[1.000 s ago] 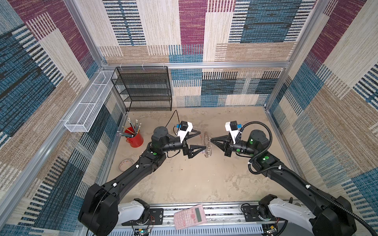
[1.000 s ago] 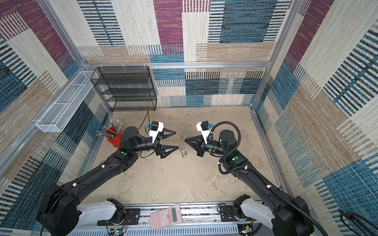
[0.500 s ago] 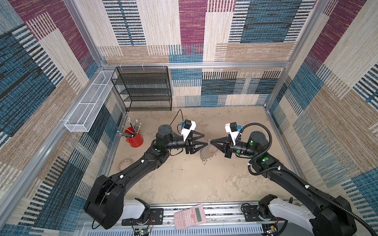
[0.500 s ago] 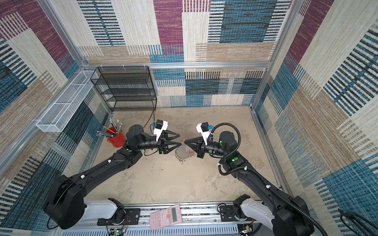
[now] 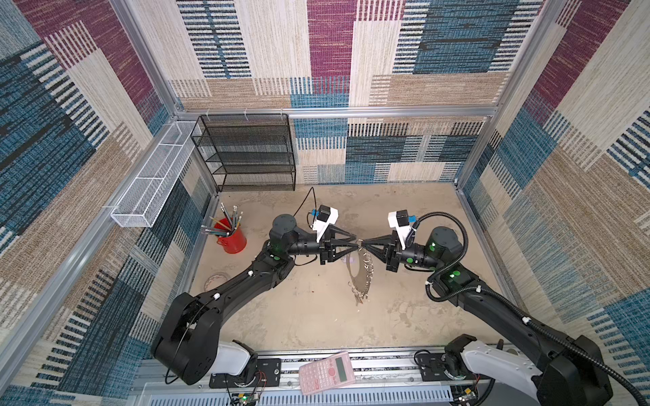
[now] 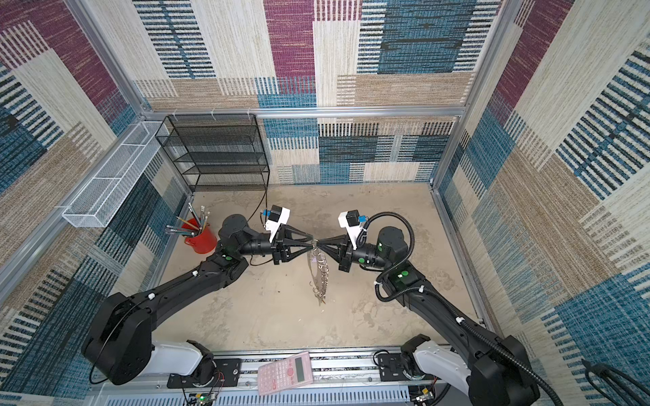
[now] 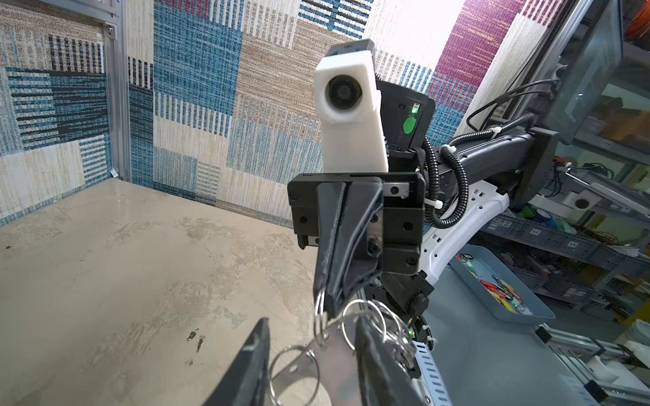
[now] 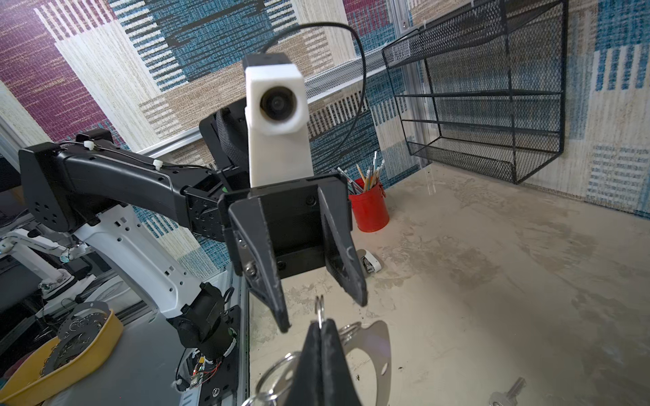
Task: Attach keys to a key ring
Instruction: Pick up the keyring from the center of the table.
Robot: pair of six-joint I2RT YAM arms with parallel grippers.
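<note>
Dangling key ring (image 5: 357, 277) pinched by right gripper (image 8: 320, 328); left gripper (image 8: 322, 314) straddling it

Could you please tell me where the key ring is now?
In both top views the key ring hangs over the middle of the table, its top split ring pinched by the right gripper, the open left gripper straddling that ring.

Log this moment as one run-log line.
right gripper: shut on top split ring of key ring | left gripper: open, jaws astride that ring | key ring: hanging down toward table
</note>
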